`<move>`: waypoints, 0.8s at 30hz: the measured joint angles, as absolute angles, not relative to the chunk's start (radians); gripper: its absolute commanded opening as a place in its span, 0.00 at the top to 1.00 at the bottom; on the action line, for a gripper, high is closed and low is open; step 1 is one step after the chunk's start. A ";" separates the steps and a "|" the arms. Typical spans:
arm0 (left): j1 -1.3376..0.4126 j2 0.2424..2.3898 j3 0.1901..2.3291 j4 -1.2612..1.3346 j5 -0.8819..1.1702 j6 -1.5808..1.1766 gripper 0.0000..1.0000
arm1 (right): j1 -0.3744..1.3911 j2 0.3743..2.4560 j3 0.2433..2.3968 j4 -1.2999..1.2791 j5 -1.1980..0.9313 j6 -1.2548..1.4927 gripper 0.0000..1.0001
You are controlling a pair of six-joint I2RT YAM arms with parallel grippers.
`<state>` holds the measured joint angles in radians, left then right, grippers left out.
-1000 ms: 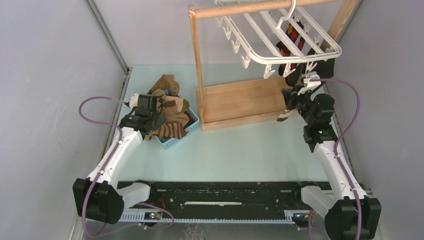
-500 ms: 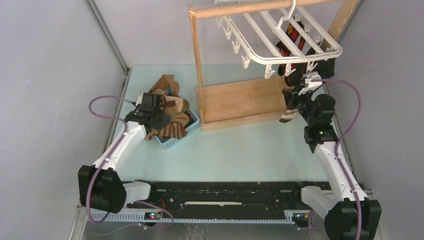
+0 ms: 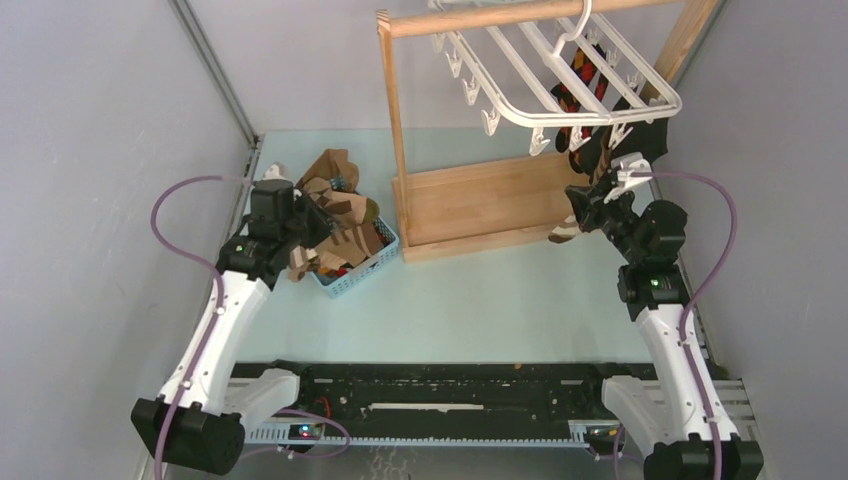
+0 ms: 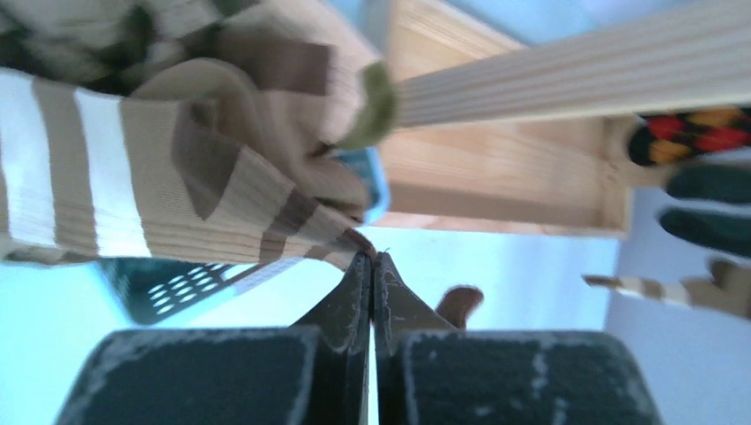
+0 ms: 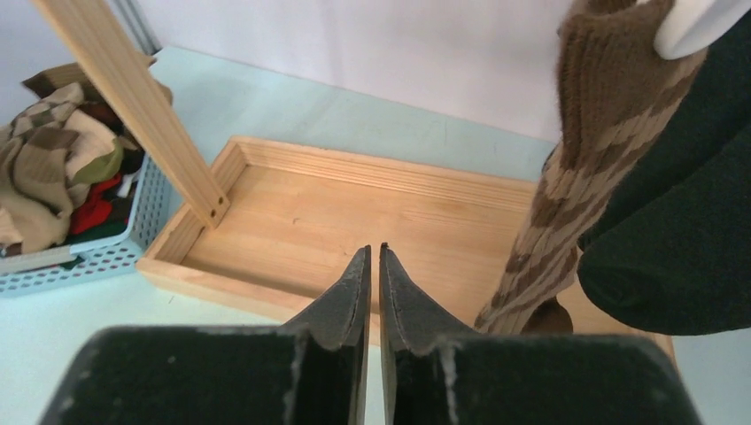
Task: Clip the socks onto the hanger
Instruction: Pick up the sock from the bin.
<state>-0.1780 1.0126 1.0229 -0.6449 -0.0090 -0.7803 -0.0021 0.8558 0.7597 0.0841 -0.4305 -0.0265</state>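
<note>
Mid-pickup: your left tool [image 4: 372,257] pinches a striped sock [image 4: 106,190] left of the hanger [image 3: 560,121], right tool [image 5: 372,252] pressed together, empty, beneath it; next, carry the sock to a free clip [image 3: 491,122].

Striped sock [image 4: 115,186]: blurred at the left wrist, cut off by the left edge.
Basket [image 4: 168,288]: mostly hidden behind that sock.
Left gripper [image 3: 315,228]: fingertips lost against the sock pile from above.
Banded sock [image 5: 576,177]: top cut off.
Black sock [image 5: 673,239]: cut by the right edge.
Clip [image 5: 700,22]: only a white corner in frame.
Hanger [image 3: 560,75]: hook tip cut off; clips too small to tell gripping or slack.
</note>
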 measured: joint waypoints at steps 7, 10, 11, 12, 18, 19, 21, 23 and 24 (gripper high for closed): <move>-0.200 1.002 1.109 -0.570 0.211 -0.669 1.00 | -0.062 0.774 0.760 -0.004 -0.624 -0.076 0.69; -0.248 0.999 1.148 -0.524 0.267 -0.656 1.00 | -0.072 0.735 0.759 -0.051 -0.719 -0.101 0.56; -0.270 0.996 1.155 -0.495 0.279 -0.661 1.00 | -0.073 0.719 0.759 -0.067 -0.752 -0.108 0.52; -0.289 0.992 1.156 -0.467 0.289 -0.670 1.00 | -0.073 0.702 0.759 -0.081 -0.784 -0.113 0.49; -0.437 0.982 1.156 -0.270 0.302 -0.813 1.00 | -0.047 0.592 0.759 -0.152 -0.936 -0.163 0.35; -0.465 0.984 1.156 -0.234 0.298 -0.846 1.00 | -0.029 0.572 0.759 -0.165 -0.954 -0.180 0.33; -0.518 0.997 1.156 -0.166 0.284 -0.915 1.00 | 0.022 0.538 0.759 -0.189 -0.976 -0.219 0.30; -0.559 1.023 1.156 -0.111 0.271 -0.981 1.00 | 0.094 0.505 0.759 -0.216 -0.989 -0.280 0.29; -0.577 1.042 1.156 -0.082 0.265 -1.021 1.00 | 0.133 0.492 0.759 -0.227 -0.991 -0.317 0.29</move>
<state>-0.5774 1.0420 1.1557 -0.0818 0.2649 -1.0210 0.1326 0.4915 0.7589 -0.2268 -0.9909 -0.3172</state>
